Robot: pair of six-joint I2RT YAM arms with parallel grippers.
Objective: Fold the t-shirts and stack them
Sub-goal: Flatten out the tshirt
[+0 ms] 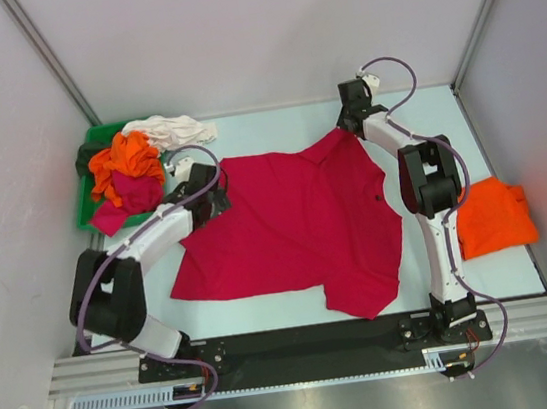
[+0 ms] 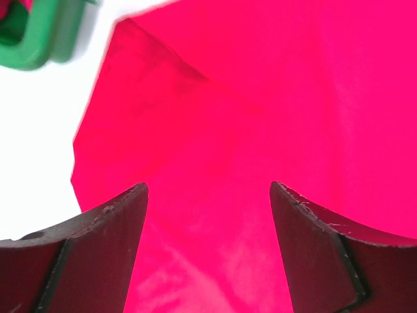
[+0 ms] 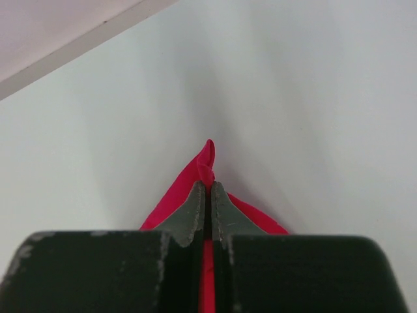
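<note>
A large crimson-red t-shirt (image 1: 297,227) lies spread across the middle of the table. My right gripper (image 1: 347,120) is at its far right corner, shut on a pinch of the red cloth (image 3: 207,160). My left gripper (image 1: 214,198) is open over the shirt's far left edge, red cloth (image 2: 215,150) filling the gap between its fingers (image 2: 107,228). A folded orange t-shirt (image 1: 495,216) lies at the right. Orange (image 1: 127,161), magenta (image 1: 131,195), white (image 1: 171,129) and dark shirts are heaped at the green bin.
The green plastic bin (image 1: 89,193) stands at the far left; its corner shows in the left wrist view (image 2: 39,39). Enclosure walls stand close on the left, right and far sides. Metal rails run along the near edge.
</note>
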